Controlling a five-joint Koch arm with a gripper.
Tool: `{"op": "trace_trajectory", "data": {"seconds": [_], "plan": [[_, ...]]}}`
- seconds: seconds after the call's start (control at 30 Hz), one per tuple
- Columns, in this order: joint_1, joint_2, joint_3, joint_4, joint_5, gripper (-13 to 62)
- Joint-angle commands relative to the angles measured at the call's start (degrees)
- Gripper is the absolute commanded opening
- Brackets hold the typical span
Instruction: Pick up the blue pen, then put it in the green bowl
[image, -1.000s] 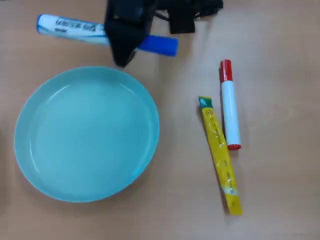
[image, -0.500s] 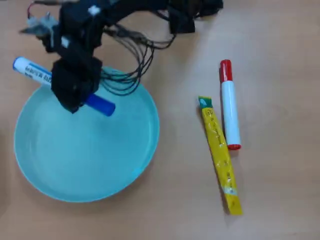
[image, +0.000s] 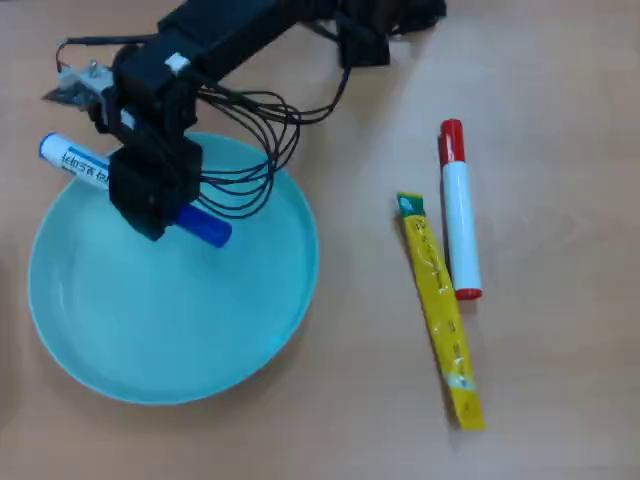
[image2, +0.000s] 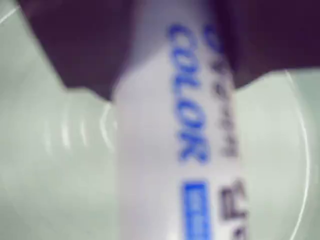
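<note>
The blue pen (image: 75, 160) is a white marker with blue print and a blue cap (image: 205, 226). My black gripper (image: 150, 195) is shut on its middle and holds it over the upper left part of the green bowl (image: 180, 330). The pen's white end sticks out past the bowl's rim at the left; its blue cap points into the bowl. In the wrist view the pen's barrel (image2: 170, 150) fills the middle, blurred, between the dark jaws, with the bowl's inside (image2: 55, 165) behind it.
A red-capped white marker (image: 459, 210) and a yellow stick packet (image: 440, 310) lie side by side on the wooden table (image: 560, 380), right of the bowl. The arm's body and cables (image: 250, 130) reach in from the top.
</note>
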Motion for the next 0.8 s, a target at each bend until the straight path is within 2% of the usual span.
{"op": "trace_trajectory", "data": {"seconds": [0.0, 0.77], "plan": [[0.44, 0.79, -1.58, -3.96, -0.09, -5.9], [0.26, -2.02, 4.04, -10.11, 2.20, -5.6]]}}
